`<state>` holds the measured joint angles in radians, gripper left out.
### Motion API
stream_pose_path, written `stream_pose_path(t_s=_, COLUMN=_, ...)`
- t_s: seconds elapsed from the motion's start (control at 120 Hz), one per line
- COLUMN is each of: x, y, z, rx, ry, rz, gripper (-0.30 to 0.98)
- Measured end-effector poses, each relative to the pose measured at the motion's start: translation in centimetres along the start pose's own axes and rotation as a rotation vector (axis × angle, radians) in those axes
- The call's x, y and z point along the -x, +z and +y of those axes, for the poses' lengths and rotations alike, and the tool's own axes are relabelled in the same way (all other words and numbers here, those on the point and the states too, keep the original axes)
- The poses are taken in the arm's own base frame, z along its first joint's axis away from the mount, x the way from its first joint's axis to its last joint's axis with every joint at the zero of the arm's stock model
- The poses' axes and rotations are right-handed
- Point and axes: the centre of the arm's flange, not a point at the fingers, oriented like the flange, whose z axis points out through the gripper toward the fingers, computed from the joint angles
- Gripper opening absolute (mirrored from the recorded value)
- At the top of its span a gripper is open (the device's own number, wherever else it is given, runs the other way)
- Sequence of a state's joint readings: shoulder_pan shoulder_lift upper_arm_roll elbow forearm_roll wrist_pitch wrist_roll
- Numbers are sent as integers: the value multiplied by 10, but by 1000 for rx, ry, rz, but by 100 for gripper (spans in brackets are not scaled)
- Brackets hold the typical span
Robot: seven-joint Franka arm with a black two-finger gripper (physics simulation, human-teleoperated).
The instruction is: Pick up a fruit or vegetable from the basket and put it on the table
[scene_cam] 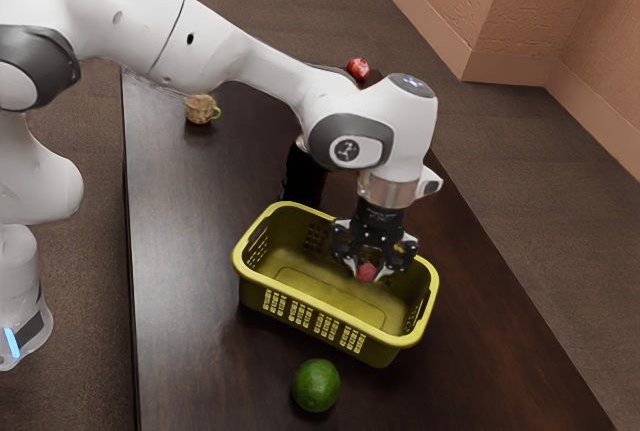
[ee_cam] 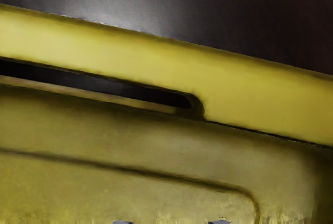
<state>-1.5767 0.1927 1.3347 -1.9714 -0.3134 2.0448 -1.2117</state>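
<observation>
Pincer (scene_cam: 369, 275) grips red fruit (scene_cam: 367, 271), its long axis unclear.

And we're in what looks like a home: dark wooden worktop (scene_cam: 180, 351), brown carpet-like floor (scene_cam: 510, 141), textured peach walls (scene_cam: 440, 1), skirting (scene_cam: 505, 68) below!

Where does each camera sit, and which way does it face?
Exterior view: beside my arm, looking down on the basket and table; arm and gripper show.
Wrist view: on my hand, looking down over the basket's rim and floor; two grey tips at the lower edge are probably the gripper's.
Shared: the basket and the dark table.
</observation>
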Motion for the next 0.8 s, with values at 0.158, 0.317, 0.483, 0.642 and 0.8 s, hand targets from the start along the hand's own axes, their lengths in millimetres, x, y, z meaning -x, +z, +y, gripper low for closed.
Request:
stream_pose_path(t_s=0.158, x=16, y=-72, z=26, rx=77, ry=51, rz=14, gripper=14)
stream_pose_path(t_s=0.317, x=89, y=-131, z=56, rx=126, ry=183, rz=64, gripper=14)
stream_pose_path(t_s=0.483, x=164, y=-132, z=96, rx=94, ry=327, rz=48, gripper=14)
stream_pose_path(t_s=0.642, x=201, y=-107, z=111, rx=42, ry=396, rz=28, gripper=13)
stream_pose_path(t_s=0.8, x=217, y=-99, z=111, rx=17, ry=426, rz=13, gripper=40)
